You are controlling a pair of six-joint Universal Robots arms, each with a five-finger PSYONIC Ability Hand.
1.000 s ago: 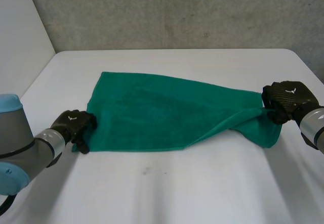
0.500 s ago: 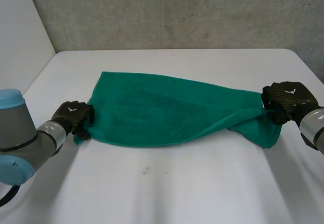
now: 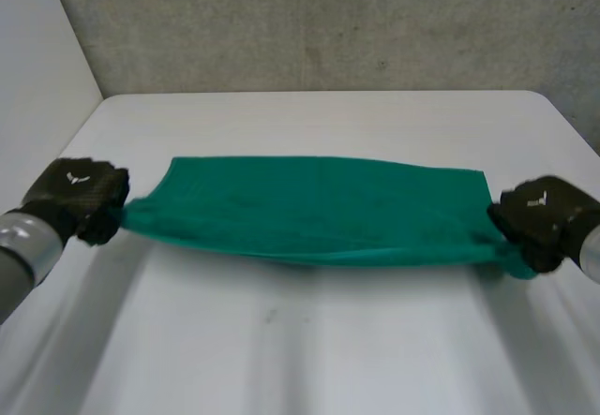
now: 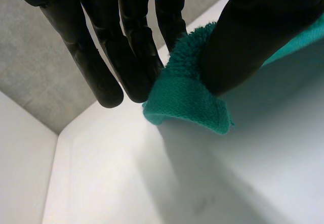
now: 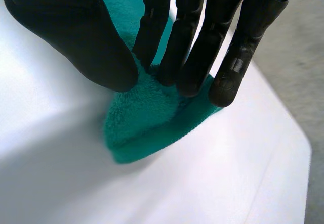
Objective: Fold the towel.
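Left hand, right hand: towel between

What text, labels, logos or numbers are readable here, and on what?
No readable words or numbers anywhere.
Left hand: small white logo-like sign on its back, too small to read as letters.
Right hand: the same kind of sign, also unreadable.
Towel: plain green, no tag or print visible.

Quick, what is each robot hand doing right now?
Left hand: shut on the towel, pinching a corner.
Right hand: shut on the towel, pinching its opposite end.
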